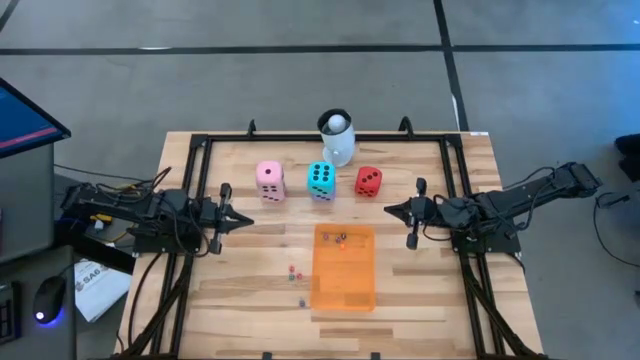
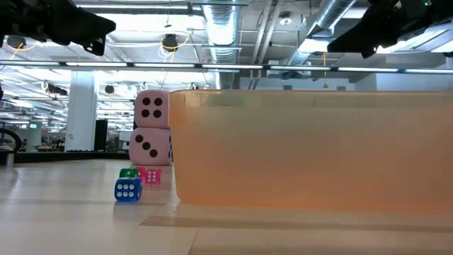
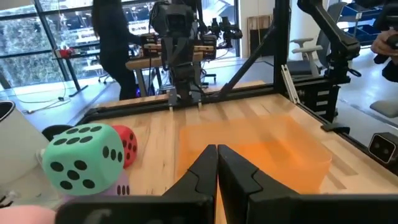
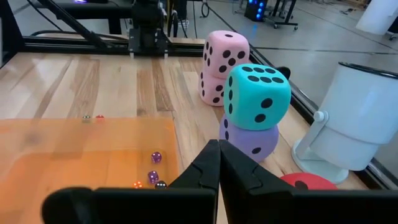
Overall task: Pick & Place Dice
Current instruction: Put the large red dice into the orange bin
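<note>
Along the table's far side stand soft dice. A pink die (image 4: 226,55) sits on a second pink one (image 4: 211,87), a teal die (image 4: 257,97) sits on a purple one (image 4: 250,140), and a red die (image 1: 368,181) stands to their right. Tiny dice lie on the wood (image 2: 128,190) and inside the orange translucent tray (image 4: 153,158). My left gripper (image 1: 248,222) is shut, raised and level, left of the tray. My right gripper (image 1: 388,210) is also shut and raised, right of the tray, tipped slightly down. Neither holds anything.
The orange tray (image 1: 344,266) lies at the table's middle near side. A white mug with a ball (image 1: 337,137) stands at the far edge behind the teal die. A black frame (image 1: 200,150) runs around the tabletop. Bare wood lies on either side of the tray.
</note>
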You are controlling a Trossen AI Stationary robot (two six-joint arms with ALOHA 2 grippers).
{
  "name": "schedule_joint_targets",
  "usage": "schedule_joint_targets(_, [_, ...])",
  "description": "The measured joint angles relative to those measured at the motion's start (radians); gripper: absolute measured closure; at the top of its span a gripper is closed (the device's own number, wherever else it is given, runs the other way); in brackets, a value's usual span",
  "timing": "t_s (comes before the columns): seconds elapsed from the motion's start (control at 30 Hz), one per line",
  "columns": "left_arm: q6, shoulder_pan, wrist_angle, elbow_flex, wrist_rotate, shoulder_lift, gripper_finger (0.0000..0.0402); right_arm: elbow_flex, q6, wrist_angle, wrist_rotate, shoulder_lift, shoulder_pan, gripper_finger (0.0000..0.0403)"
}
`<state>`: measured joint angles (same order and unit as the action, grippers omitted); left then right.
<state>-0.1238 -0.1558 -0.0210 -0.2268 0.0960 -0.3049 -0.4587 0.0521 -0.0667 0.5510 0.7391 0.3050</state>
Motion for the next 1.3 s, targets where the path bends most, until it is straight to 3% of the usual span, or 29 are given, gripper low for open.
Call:
schedule_joint_targets(0.23, [0.001,0.0,-0.021,0.055,0.012,0.071,0.0401,0.0,0.0,0.0,0.0,0.0,0.0,0.0403])
schedule_joint_targets(0.43, [-0.001,0.0,-0.175,0.157,0.022,0.115,0.0401,0.0,0.0,0.0,0.004,0.0,0.0,0.0403])
schedule_joint_targets(0.97, [-0.002,0.0,-0.181,0.175,0.024,0.115,0.0401,0.0,-0.009,0.079,0.007,0.005,-0.004,0.0403])
schedule_joint_targets(1.13, [-0.002,0.0,-0.181,0.175,0.024,0.115,0.0401,-0.03,-0.015,0.128,0.023,0.014,-0.051,0.0403])
schedule_joint_targets(1.3, [-0.003,0.0,-0.181,0.175,0.024,0.114,0.0401,-0.13,-0.015,-0.011,0.022,0.077,-0.131,0.0403])
